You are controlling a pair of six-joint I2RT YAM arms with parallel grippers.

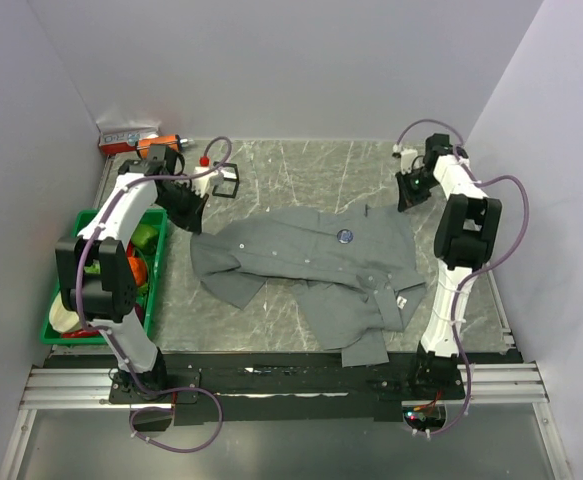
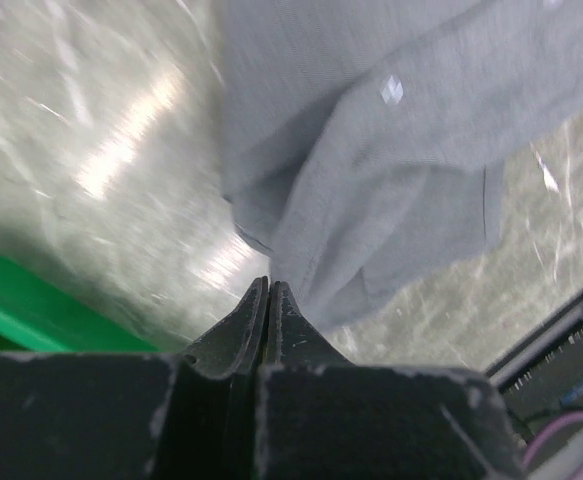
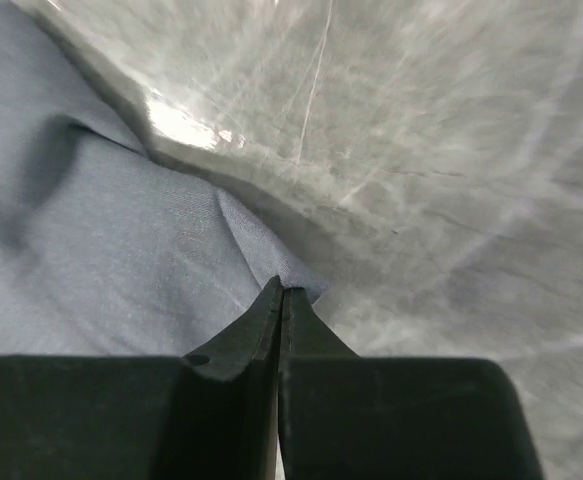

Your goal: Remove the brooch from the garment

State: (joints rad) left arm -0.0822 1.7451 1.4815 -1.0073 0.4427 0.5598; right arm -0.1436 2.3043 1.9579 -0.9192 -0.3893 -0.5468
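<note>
The grey garment (image 1: 311, 265) lies spread flat mid-table. The brooch (image 1: 344, 237), a small dark bluish disc, sits on its chest, between the two grippers; it shows in neither wrist view. My left gripper (image 1: 195, 226) is at the shirt's far-left corner, jaws pressed together with the cloth edge (image 2: 301, 250) running into the tips (image 2: 269, 284). My right gripper (image 1: 402, 203) is at the shirt's far-right corner, jaws together on a raised fold of cloth (image 3: 246, 235) at the tips (image 3: 282, 289).
A green basket (image 1: 59, 322) with produce stands at the left edge beside the left arm. A red-and-white box (image 1: 126, 137) lies at the back left, with a small black frame (image 1: 227, 183) near it. Walls close in on three sides.
</note>
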